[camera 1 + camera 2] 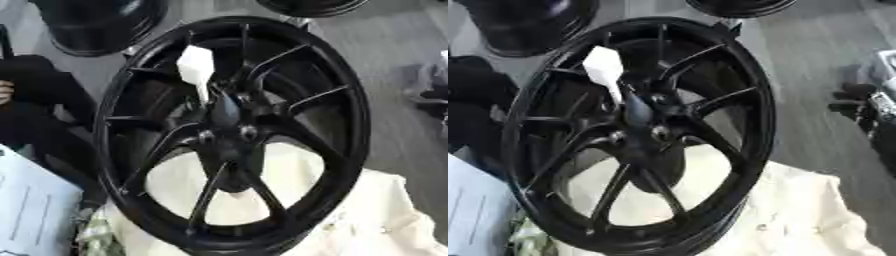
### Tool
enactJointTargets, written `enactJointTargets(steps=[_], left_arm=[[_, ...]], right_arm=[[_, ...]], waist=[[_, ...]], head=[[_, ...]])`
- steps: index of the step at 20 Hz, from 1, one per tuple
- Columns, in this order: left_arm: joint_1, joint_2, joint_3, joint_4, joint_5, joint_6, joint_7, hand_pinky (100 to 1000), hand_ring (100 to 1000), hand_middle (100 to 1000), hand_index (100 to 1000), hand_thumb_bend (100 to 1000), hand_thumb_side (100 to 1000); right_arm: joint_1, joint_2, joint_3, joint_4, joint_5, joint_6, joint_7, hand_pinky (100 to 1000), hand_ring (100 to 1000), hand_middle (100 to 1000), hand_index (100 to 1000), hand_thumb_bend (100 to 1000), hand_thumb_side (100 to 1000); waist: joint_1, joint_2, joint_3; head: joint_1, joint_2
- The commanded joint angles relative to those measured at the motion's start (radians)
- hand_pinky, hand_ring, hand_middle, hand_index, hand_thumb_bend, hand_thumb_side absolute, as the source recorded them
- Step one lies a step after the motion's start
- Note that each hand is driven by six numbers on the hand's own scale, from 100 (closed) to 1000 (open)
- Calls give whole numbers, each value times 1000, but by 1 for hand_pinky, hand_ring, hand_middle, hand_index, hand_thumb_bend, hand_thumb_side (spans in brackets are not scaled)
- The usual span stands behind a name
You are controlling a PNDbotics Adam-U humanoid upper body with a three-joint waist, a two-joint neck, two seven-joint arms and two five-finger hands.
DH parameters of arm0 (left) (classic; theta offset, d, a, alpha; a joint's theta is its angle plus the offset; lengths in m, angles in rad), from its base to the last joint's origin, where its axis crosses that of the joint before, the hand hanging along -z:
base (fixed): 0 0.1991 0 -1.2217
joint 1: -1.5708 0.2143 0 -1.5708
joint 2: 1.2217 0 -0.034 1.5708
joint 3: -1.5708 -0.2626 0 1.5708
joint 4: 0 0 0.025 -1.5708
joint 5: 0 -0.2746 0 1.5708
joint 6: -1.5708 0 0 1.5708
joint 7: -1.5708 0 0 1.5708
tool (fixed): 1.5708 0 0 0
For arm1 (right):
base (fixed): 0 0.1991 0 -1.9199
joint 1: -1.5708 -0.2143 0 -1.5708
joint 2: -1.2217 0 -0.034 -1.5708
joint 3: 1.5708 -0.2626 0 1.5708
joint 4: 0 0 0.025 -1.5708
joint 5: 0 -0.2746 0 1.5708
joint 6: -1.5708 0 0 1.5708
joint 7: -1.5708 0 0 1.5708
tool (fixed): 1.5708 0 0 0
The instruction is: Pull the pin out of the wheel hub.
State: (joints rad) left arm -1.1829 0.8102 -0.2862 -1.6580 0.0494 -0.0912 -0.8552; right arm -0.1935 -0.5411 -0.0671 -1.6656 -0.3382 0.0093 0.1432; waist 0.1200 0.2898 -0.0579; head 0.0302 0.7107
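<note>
Wheel hub [236, 135] on cream cloth [385, 220]

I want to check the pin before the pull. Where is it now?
The white pin sticks out of the hub of the black wheel, slanting up and to the left, above centre in both eye views.

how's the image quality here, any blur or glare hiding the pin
Left eye view: soft all over; the black wheel hub melts into the spokes, while the white pin stands out sharply by contrast. Right eye view: equally soft; dark fingers of the right hand at the right edge are smeared. No strong glare on the pin in either.
</note>
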Motion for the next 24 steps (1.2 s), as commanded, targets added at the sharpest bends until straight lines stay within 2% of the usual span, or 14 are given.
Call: enactJointTargets(steps=[1, 7, 13, 19, 20, 24], left_arm=[[-17, 29, 17, -5, -2, -2, -4, 875, 828, 786, 853, 100, 472], [-19, 26, 14, -1, -3, -5, -11, 875, 828, 786, 852, 100, 472], [-32, 15, -3, 7, -26, -17, -46, 882, 836, 795, 877, 100, 428], [-68, -17, -94, 53, -106, -62, -52, 896, 847, 809, 884, 304, 413], [-75, -25, -111, 66, -132, -74, -52, 899, 849, 812, 886, 333, 433], [-99, -55, -167, 129, -226, -132, -52, 904, 854, 815, 886, 398, 453]], right_arm=[[-9, -28, -8, -15, -2, 0, 1, 965, 783, 766, 842, 100, 832], [-10, -28, -7, -15, -3, 0, 2, 965, 783, 767, 842, 100, 832], [-10, -28, -5, -14, -1, 0, 4, 965, 783, 766, 842, 100, 835], [-10, -28, -3, -12, 1, 0, 6, 965, 783, 766, 842, 100, 836], [-11, -28, -3, -12, 1, 1, 6, 965, 783, 766, 842, 100, 835], [-13, -28, -2, -12, 0, 2, 8, 965, 783, 767, 842, 100, 836]], waist=[[-6, -17, 1], [-6, -17, -1], [-6, -17, -2], [-5, -18, -6], [-5, -18, -7], [-4, -19, -10]], head=[[3, -6], [4, -4], [7, -7], [12, -7], [13, -7], [15, -5]])
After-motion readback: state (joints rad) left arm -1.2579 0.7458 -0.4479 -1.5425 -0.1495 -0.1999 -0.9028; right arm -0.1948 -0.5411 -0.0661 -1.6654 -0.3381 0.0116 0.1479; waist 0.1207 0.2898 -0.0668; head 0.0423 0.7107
